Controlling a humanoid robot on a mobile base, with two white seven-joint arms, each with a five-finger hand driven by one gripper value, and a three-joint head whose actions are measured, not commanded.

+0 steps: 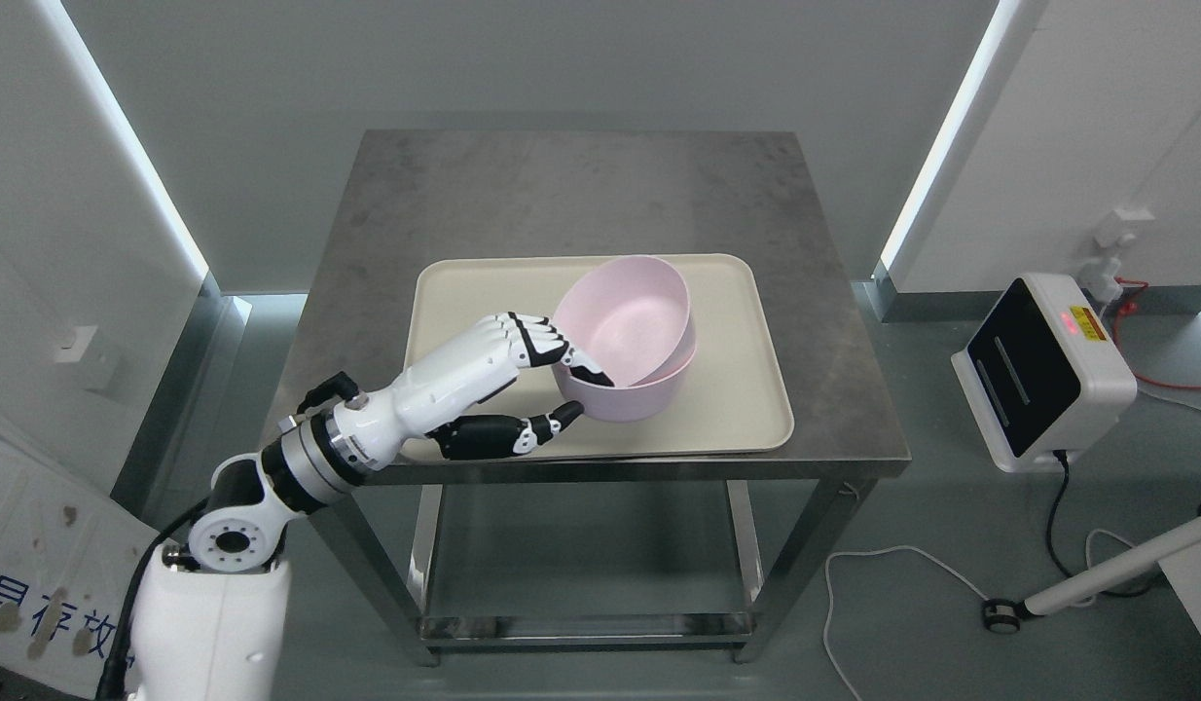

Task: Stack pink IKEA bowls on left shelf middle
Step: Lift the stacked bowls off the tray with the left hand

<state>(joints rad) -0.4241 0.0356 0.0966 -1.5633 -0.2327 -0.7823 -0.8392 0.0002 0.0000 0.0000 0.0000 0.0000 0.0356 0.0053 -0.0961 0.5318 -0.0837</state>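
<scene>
Two pink bowls sit on a cream tray (445, 302) on the steel table. The upper bowl (622, 316) lies tilted inside the lower bowl (639, 394), its far side raised. My left hand (562, 375) reaches in from the lower left. Its fingers (537, 341) hook over the near left rim of the bowls and the thumb (552, 424) presses the lower bowl's outer wall. No right arm shows.
The steel table (581, 185) has a bare back half and an open frame (581, 623) beneath. A white device (1043, 370) with a red light stands on the floor at right, with cables (883, 565) trailing nearby.
</scene>
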